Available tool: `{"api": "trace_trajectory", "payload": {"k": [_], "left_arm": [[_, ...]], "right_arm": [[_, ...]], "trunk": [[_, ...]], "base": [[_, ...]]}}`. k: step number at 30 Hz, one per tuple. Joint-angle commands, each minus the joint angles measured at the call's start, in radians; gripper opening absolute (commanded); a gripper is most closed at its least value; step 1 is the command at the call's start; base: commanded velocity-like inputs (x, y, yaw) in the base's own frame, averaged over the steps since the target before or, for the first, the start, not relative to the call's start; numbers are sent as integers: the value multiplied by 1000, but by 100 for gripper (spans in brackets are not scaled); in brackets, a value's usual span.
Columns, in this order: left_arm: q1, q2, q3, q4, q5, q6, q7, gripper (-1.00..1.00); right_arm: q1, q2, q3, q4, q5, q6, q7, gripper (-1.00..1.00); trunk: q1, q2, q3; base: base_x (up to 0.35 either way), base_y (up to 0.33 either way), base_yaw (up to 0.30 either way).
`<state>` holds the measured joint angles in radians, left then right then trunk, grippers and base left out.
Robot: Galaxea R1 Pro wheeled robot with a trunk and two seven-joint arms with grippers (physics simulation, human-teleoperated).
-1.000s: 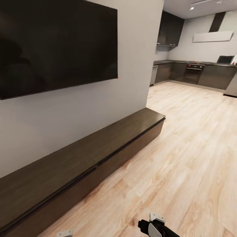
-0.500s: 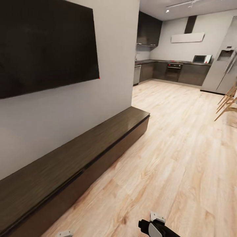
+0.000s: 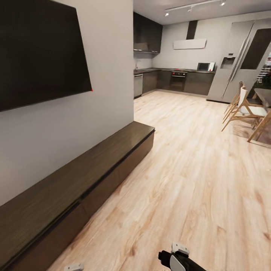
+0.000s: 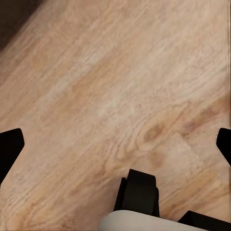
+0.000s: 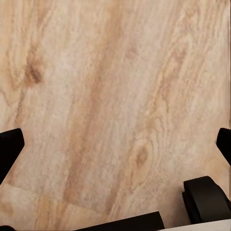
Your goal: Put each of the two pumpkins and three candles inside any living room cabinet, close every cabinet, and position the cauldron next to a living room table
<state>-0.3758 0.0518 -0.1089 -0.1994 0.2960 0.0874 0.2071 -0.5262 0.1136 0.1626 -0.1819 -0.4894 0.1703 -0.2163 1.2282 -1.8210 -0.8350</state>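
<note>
The cabinet (image 3: 94, 165) is a long low dark brown unit along the wall under the TV, and all the fronts I can see are shut. My left gripper (image 4: 115, 144) hangs open over bare wood floor, its dark fingertips (image 4: 9, 149) far apart. My right gripper (image 5: 115, 144) is open as well, with only floor planks between its fingertips (image 5: 9, 149). Part of my right arm (image 3: 177, 259) shows at the bottom of the head view. The pumpkins, candles and cauldron are out of view.
A large black TV (image 3: 37, 56) hangs on the grey wall above the cabinet. Wooden chairs (image 3: 239, 109) stand by a table (image 3: 263, 94) at the right edge. Beyond are dark kitchen units (image 3: 177, 81) and a tall fridge (image 3: 229, 64). Pale wood floor (image 3: 188, 169) stretches ahead.
The whole head view has swung to the right, so the camera turned. The fridge, chairs and table have come into view. The arms keep their place in the picture.
</note>
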Motion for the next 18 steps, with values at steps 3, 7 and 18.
{"api": "trace_trajectory", "payload": {"k": [3, 7, 18], "left_arm": [[0, 0, 0, 0, 0, -1, 0, 100], [0, 0, 0, 0, 0, -2, 0, 100], [0, 1, 0, 0, 0, -4, 0, 100]], "right_arm": [[0, 0, 0, 0, 0, 0, 0, 100], [0, 1, 0, 0, 0, 0, 0, 100], [0, 0, 0, 1, 0, 0, 0, 100]], "trunk": [[0, 0, 0], [0, 0, 0], [0, 0, 0]], "base": [[0, 0, -287], [0, 0, -287], [0, 0, -287]]}}
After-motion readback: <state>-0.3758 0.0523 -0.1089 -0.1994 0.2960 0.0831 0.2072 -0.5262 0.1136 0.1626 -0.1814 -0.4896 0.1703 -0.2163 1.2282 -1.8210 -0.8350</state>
